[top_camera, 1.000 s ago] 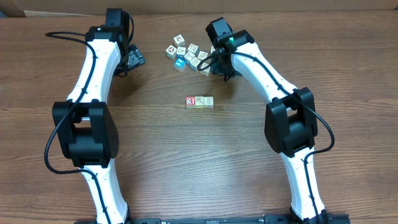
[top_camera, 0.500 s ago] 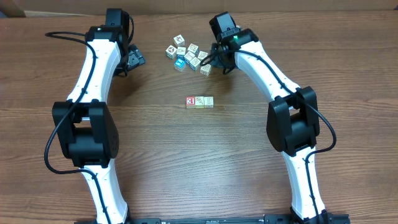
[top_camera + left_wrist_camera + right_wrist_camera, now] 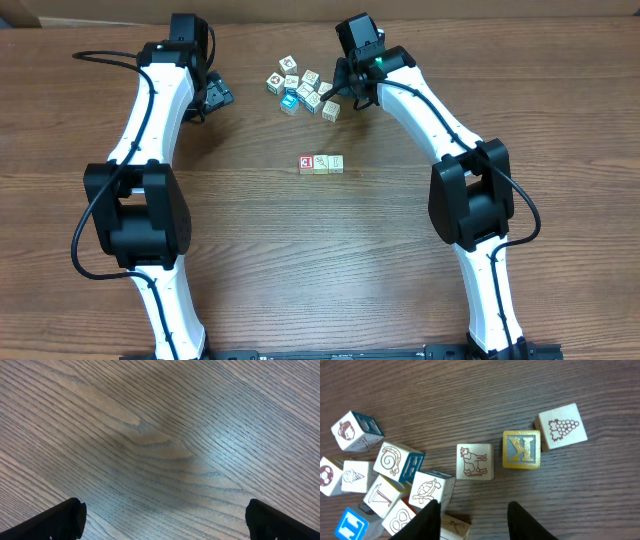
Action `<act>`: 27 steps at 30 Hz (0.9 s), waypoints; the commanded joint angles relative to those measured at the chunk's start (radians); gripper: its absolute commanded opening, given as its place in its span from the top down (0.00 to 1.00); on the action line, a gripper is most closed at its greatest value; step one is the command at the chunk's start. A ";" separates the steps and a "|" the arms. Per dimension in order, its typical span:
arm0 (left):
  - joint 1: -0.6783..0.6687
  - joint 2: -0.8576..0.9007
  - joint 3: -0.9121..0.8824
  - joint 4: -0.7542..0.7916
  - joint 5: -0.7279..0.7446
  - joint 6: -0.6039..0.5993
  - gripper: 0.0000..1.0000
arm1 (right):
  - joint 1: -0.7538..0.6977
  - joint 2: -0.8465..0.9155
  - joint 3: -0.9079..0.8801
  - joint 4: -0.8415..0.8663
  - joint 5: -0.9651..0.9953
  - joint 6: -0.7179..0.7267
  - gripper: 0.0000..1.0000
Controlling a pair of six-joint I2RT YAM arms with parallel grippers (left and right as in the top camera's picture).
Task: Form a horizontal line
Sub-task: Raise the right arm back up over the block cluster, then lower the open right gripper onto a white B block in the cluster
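The horizontal line [image 3: 321, 163] lies mid-table as a straight row of three touching cubes: a red-and-white cube [image 3: 306, 163] at its left end and two pale cream ones to its right. My right gripper [image 3: 347, 90] hovers at the right edge of the loose bunch [image 3: 305, 88], far behind the row. In the right wrist view, the right gripper [image 3: 473, 505] stands open. A cream dragonfly cube [image 3: 456, 528] rests on the table below the left finger [image 3: 426, 521], well apart from the right finger. My left gripper [image 3: 162, 505] is wide open over bare wood.
The bunch holds several white, yellow and blue-edged cubes. Among them are a turtle cube [image 3: 432, 489], an animal cube [image 3: 475, 461], a yellow letter cube [image 3: 521, 449] and a grapes cube [image 3: 562, 426]. The left gripper [image 3: 215, 95] sits at the far left of the table.
My right gripper has shifted toward the far edge and a little left over the bunch. Its jaws have spread apart. The left arm and the row have not moved.
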 commanded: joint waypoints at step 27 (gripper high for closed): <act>-0.002 0.018 0.023 0.002 0.004 0.005 0.00 | 0.032 0.061 -0.026 0.085 -0.003 0.051 0.41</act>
